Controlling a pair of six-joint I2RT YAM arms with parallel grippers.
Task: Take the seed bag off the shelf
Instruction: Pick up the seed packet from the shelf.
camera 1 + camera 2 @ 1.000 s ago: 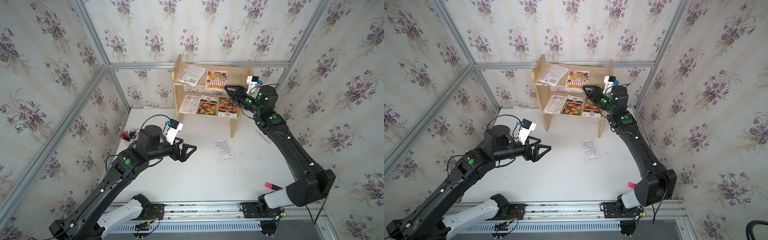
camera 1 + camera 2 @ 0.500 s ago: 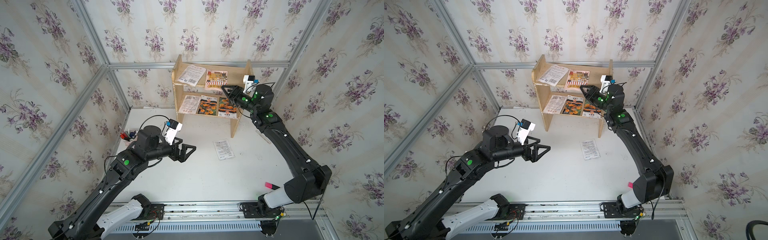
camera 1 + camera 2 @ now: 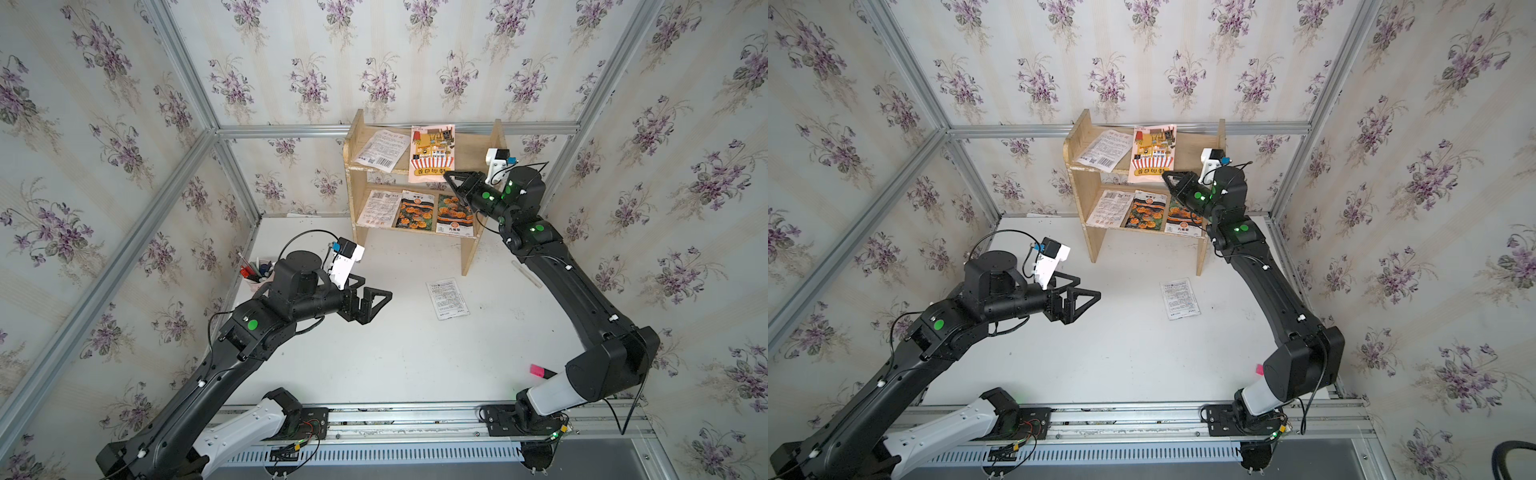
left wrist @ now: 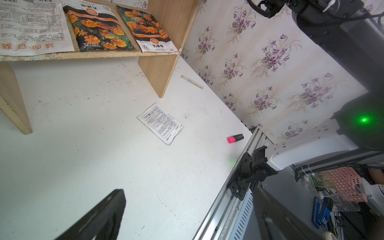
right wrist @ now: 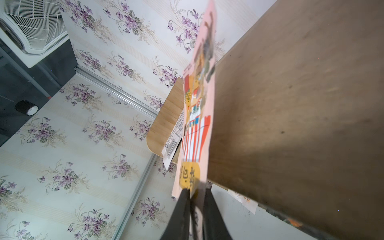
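Flowered wallpaper [image 3: 311,75] closed in my white tabletop [image 3: 374,365] on three sides, and the shelf [image 3: 468,249] stood at its twelve o'clock edge. Over the upper tier the seed bag [image 3: 431,151] was tipped up, its far end in the air and its front edge hanging over the board's lip. My right gripper [image 3: 449,176], reaching in from about four o'clock, had its jaws pressed together on that overhang (the wrist view showed the dark fingers [image 5: 182,209] on either side of the edge). To do this well, I judged, I should draw straight back toward six o'clock, low and level. That way the thin packet would come away rather than crease or slip from so shallow a bite, and would not drag the white packet [image 3: 380,151] just beside it at nine o'clock. My left gripper [image 3: 376,293] hung spread wide and empty over the table at eight o'clock. The bag was a flat pink sachet with red-and-white stripes, small pictures above them and a yellow label near the pinched end.
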